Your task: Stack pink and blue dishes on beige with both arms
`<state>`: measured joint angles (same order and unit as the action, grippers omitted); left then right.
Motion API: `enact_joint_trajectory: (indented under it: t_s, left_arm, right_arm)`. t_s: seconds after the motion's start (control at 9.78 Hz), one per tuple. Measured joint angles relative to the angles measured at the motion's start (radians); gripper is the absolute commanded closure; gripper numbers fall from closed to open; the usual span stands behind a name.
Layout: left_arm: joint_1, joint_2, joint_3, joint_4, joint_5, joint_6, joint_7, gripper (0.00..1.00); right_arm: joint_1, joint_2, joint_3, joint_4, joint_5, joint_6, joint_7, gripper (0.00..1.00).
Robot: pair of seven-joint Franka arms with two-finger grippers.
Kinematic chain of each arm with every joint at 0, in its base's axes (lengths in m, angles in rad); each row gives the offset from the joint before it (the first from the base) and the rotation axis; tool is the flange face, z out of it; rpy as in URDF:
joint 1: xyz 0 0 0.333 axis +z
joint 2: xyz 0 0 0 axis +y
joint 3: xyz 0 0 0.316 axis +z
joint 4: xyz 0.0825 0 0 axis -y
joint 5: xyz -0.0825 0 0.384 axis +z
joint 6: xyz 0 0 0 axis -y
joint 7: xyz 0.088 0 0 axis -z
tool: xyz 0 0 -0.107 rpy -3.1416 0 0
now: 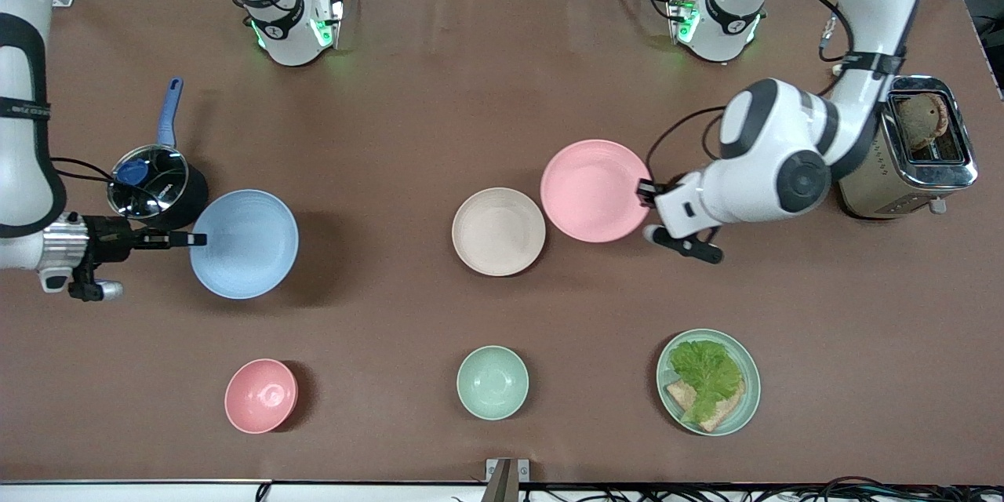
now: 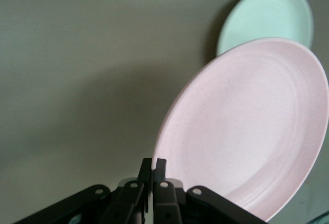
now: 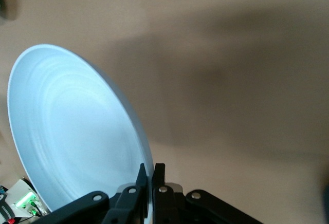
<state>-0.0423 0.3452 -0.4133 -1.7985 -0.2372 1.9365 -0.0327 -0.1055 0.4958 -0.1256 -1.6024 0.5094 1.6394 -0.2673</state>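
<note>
The cream-beige plate [image 1: 498,231] lies flat at the middle of the table. My left gripper [image 1: 645,192] [image 2: 153,165] is shut on the rim of the pale pink plate [image 1: 594,190] [image 2: 247,126], holding it tilted well above the table, beside the beige plate toward the left arm's end. In the left wrist view the beige plate [image 2: 267,16] shows past the pink one, tinted pale. My right gripper [image 1: 196,238] [image 3: 149,170] is shut on the rim of the pale blue plate [image 1: 245,243] [image 3: 72,131], which hangs above the table toward the right arm's end and casts a shadow.
A black pot with a blue handle [image 1: 157,188] stands close to the right gripper. A toaster [image 1: 925,145] sits by the left arm. Nearer the front camera are a pink bowl [image 1: 261,395], a mint-green bowl [image 1: 492,382] and a mint-green plate [image 1: 749,392] holding lettuce and bread.
</note>
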Motion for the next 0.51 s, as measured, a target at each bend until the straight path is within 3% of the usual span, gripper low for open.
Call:
enact_joint_trajectory:
  t_s: [0.31,0.51]
  left_arm:
    - [-0.012,0.047,-0.149,0.000,-0.001,0.087,-0.121,0.96]
    - [-0.041,0.159,-0.173,0.003,-0.001,0.202,-0.139,0.98]
  right_arm:
    - [0.137,-0.001,0.004,-0.003,0.000,0.024,0.141,0.99]
    - [0.155,-0.007,0.029,-0.027,0.000,0.079,0.151,0.99]
